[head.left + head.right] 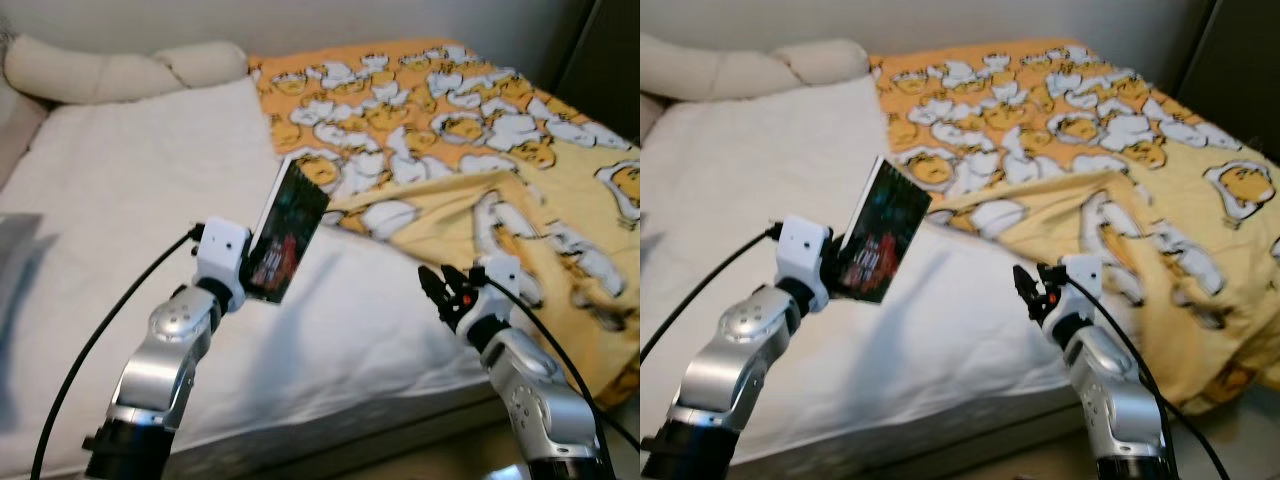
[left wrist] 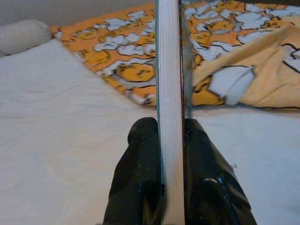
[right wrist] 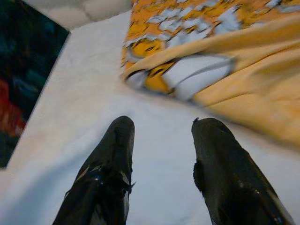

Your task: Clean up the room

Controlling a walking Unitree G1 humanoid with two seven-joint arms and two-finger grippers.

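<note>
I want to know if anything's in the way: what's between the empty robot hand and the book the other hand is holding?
Just bare white sheet, seen in the left eye view, between the right gripper and the book.

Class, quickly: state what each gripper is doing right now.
Left gripper: closed on the book, held above the bed.
Right gripper: open, holding nothing.
</note>
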